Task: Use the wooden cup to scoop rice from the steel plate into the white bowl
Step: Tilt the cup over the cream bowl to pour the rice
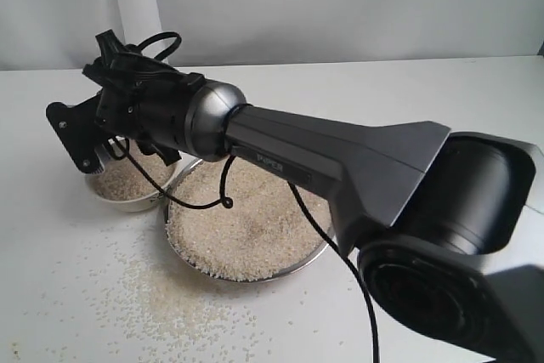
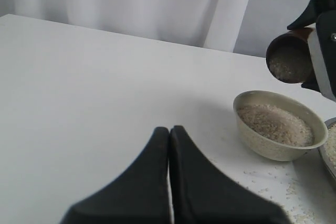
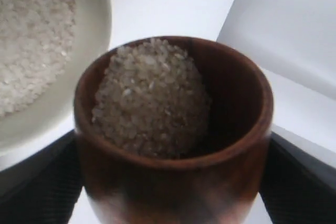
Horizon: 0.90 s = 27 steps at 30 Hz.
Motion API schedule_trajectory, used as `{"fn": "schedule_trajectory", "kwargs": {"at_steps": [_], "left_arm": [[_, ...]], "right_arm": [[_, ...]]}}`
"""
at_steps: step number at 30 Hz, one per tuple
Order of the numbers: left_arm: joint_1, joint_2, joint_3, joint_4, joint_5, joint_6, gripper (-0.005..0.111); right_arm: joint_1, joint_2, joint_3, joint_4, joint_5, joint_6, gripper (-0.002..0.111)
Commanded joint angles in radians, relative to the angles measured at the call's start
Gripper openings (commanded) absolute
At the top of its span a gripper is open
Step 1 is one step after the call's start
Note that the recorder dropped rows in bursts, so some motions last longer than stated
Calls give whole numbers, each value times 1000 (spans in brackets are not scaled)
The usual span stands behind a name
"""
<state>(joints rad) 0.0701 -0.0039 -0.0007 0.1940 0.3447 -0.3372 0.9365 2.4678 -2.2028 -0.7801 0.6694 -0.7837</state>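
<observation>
My right gripper (image 3: 173, 195) holds the wooden cup (image 3: 173, 182), with a dark finger on each side. The cup is tilted and holds a heap of rice (image 3: 149, 98). It hangs just above and beside the white bowl (image 3: 92, 19), which is partly filled with rice (image 2: 273, 124). In the exterior view the right gripper (image 1: 89, 142) reaches across over the white bowl (image 1: 127, 203) and hides the cup. The steel plate (image 1: 255, 276), heaped with rice (image 1: 246, 218), sits next to the bowl. My left gripper (image 2: 169, 130) is shut and empty over bare table, away from the wooden cup (image 2: 289, 59).
Spilled rice grains (image 1: 170, 303) lie scattered on the white table in front of the plate and bowl. The right arm's dark body (image 1: 340, 159) spans the scene over the plate. A pale curtain (image 2: 157, 3) hangs behind the table.
</observation>
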Motion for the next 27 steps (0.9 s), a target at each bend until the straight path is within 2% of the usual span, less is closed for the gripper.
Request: {"fn": "schedule_trajectory", "kwargs": {"at_steps": [1,7,20,27], "left_arm": [[-5,4,1,3,-7,-2,0],[-5,4,1,3,-7,-2,0],[-5,4,1,3,-7,-2,0],[-5,4,1,3,-7,-2,0]], "right_arm": [[9,6,-7,-37,-9,3,0],[11,6,-7,-107,105,2,0],[21,6,-7,-127,92,7,0],[21,6,-7,-188,79,-54,0]]}}
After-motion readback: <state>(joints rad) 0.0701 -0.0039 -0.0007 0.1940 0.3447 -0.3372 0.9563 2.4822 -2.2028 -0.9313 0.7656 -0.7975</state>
